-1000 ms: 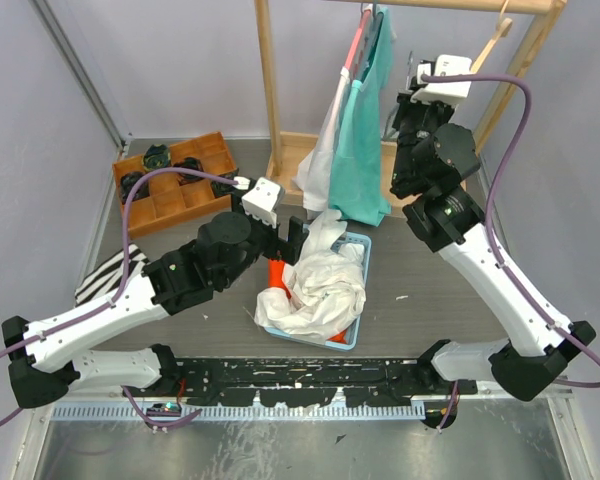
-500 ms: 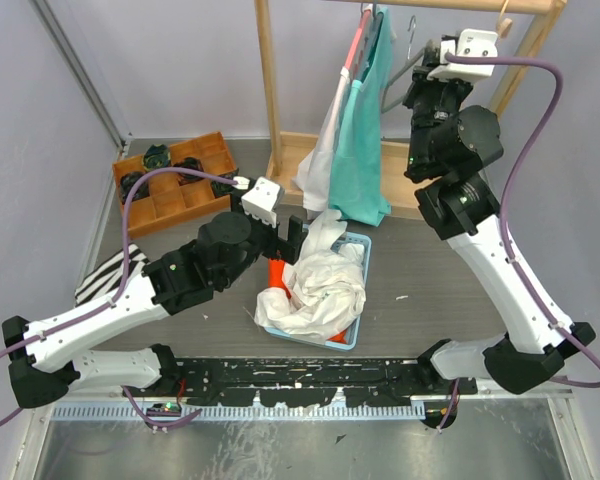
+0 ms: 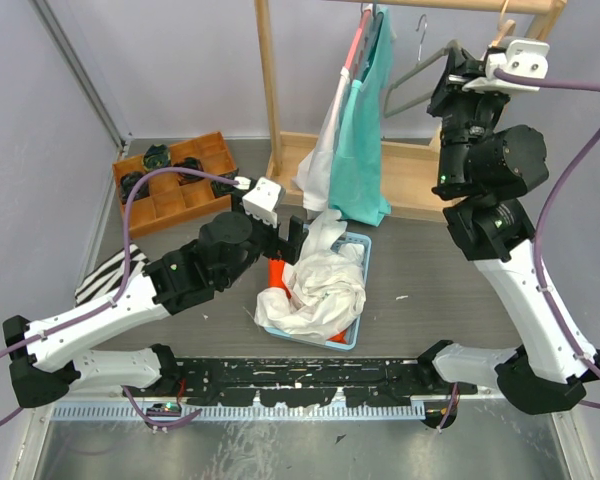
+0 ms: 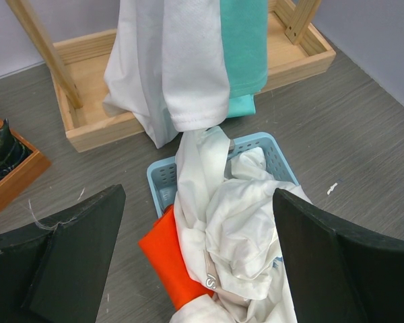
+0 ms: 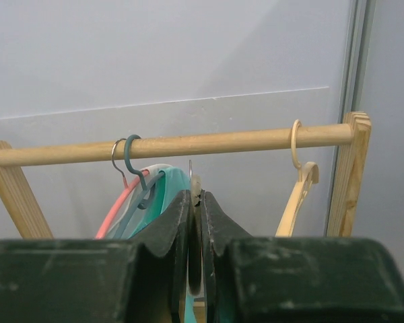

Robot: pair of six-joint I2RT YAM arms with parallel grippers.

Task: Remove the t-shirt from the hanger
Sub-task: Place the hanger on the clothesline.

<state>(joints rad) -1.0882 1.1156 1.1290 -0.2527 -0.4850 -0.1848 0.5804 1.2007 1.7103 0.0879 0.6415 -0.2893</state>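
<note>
Hanger (image 3: 418, 68) rose w/ the right gripper (image 5: 196, 200) up near the rail (image 5: 242, 140) since the earlier frame. It was bare, pinched betw. the gripper's fingers. White t-shirt (image 3: 315, 290) lay crumpled in the basket (image 3: 358, 240), off the hanger. Left gripper (image 3: 292, 238) hovered at the basket's edge, fingers spread wide.

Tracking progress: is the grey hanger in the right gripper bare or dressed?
Bare: the grey hanger, held by the shut right gripper, shows only its thin frame, no cloth on it.
</note>
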